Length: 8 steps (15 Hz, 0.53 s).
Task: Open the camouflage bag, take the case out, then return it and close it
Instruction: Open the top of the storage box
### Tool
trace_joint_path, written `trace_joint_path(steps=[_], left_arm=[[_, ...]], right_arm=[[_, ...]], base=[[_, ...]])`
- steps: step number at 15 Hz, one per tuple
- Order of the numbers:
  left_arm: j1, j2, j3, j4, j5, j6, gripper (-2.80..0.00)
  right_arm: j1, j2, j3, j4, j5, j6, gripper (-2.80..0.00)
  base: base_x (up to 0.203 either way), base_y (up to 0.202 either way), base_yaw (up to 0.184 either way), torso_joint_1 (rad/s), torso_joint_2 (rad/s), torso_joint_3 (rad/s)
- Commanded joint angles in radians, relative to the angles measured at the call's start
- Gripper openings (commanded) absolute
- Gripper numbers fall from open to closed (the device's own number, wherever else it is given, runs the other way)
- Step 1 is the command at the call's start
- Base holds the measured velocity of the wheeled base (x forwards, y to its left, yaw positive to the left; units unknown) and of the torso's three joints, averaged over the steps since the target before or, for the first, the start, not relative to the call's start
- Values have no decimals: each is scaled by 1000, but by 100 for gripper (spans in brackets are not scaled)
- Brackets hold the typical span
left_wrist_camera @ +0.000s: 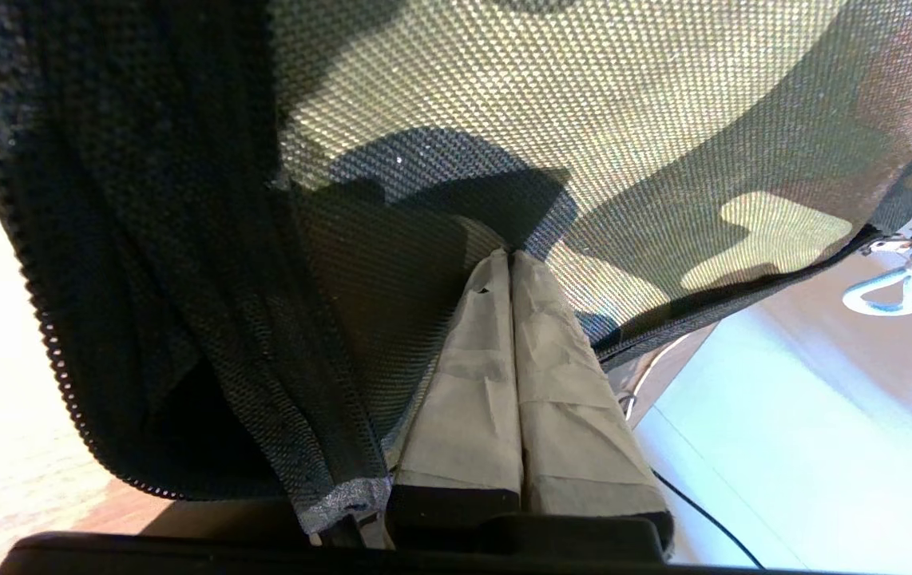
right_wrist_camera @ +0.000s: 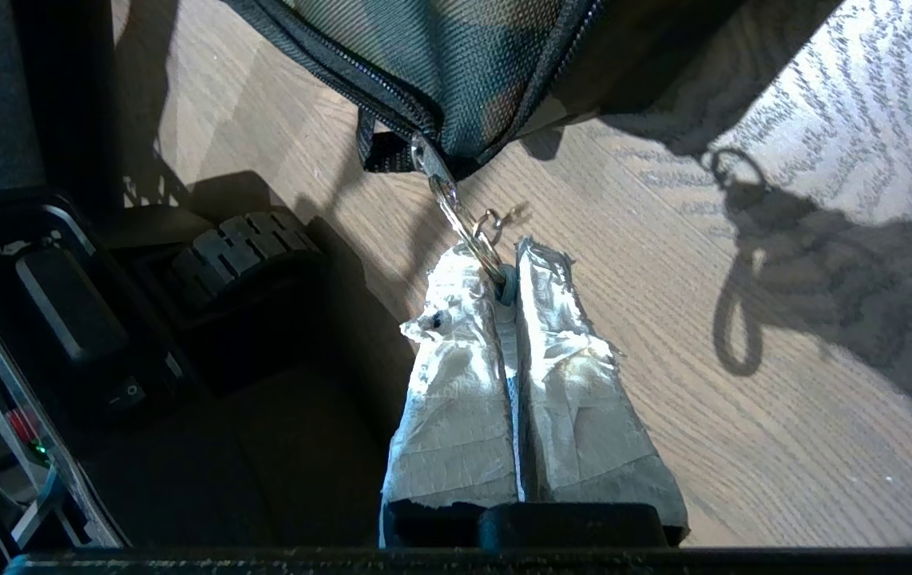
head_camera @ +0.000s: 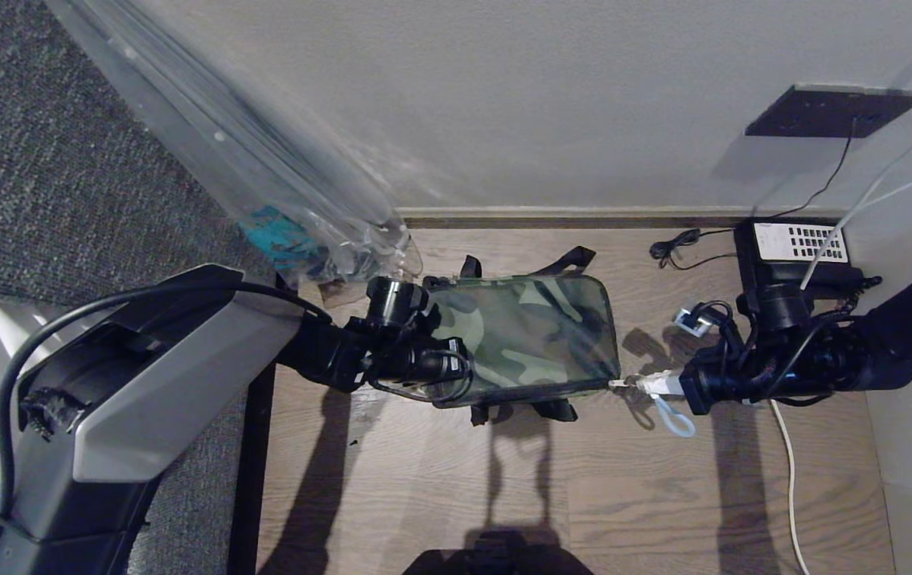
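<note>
The camouflage bag (head_camera: 532, 331) lies flat on the wood floor, green patterned panel up, black straps sticking out at its front and back. My left gripper (head_camera: 456, 369) rests on the bag's left end; its taped fingers (left_wrist_camera: 464, 399) are shut, and the gripper's tips (left_wrist_camera: 510, 257) press into the camouflage fabric (left_wrist_camera: 584, 96). An unzipped row of zip teeth (left_wrist_camera: 49, 335) runs beside them. My right gripper (head_camera: 624, 384) sits at the bag's front right corner, shut (right_wrist_camera: 506, 263) on the metal zip pull (right_wrist_camera: 456, 212), which leads taut to the slider (right_wrist_camera: 422, 153). The case is in plain view.
A clear plastic-wrapped umbrella (head_camera: 264, 160) leans over the bag's back left. A black device with a white label (head_camera: 799, 247) and loose cables (head_camera: 676, 247) sit at the back right, by the wall (head_camera: 544, 96). Grey carpet (head_camera: 41, 160) lies to the left. A light blue cord loop (head_camera: 676, 419) hangs under the right gripper.
</note>
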<state>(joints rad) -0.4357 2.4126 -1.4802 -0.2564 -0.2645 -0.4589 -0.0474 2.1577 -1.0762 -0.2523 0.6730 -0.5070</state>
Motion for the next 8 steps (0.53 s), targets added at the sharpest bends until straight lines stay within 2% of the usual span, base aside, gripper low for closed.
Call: trace_joint_path(steps=[1, 8], left_arm=[[0, 2, 0, -1, -1, -3, -280], [2, 0, -2, -1, -1, -4, -280]], right_arm=[[-5, -2, 0, 13, 2, -7, -280], [-17, -43, 22, 74, 2, -26, -280]], base=[[0, 0, 0, 0, 0, 0], [0, 0, 0, 0, 0, 0]])
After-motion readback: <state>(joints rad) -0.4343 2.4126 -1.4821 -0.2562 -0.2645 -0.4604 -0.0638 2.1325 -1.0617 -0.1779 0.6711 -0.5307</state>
